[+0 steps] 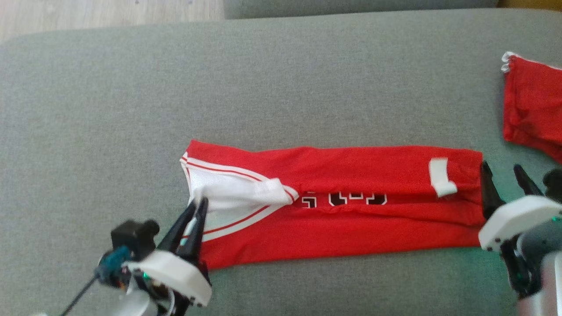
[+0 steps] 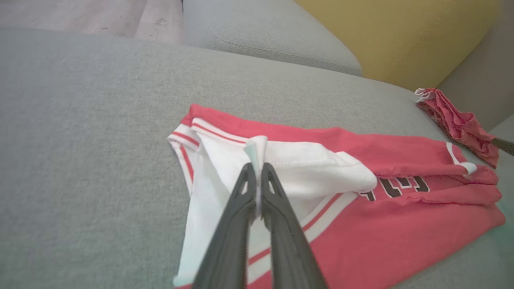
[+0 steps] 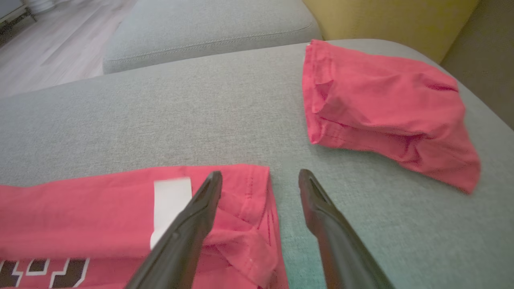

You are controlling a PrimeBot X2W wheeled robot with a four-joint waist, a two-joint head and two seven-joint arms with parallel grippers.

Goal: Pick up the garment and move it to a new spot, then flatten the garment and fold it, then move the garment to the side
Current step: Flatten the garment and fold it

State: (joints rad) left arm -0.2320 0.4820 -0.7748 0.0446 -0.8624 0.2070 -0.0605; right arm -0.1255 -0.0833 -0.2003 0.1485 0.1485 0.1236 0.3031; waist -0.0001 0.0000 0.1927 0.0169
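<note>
The red garment point(image 1: 351, 210) lies across the middle of the grey sofa cushion point(image 1: 281, 79), folded lengthwise into a long strip running left to right, with part of its black lettering showing in the crease. The left gripper point(image 1: 198, 204) is pinched tight on a pleat of the white fabric at the strip's left end. The right gripper point(image 1: 501, 169) stands wide open at the right end, holding nothing. Its left finger sits over the hem near the white label point(image 1: 441, 175) and its right finger over bare cushion.

The main risk is the lopsided hold. If the left arm pulls or lifts now, only that end moves, so the strip could drag, skew and fall open along its crease. The pinch also seems to take only the white upper layer, which could peel away from the red layers beneath or slip out. On the right, the finger over the hem could snag and rumple that corner. A second red cloth point(image 1: 533, 109) lies far right, near enough that a careless sweep could catch it.
</note>
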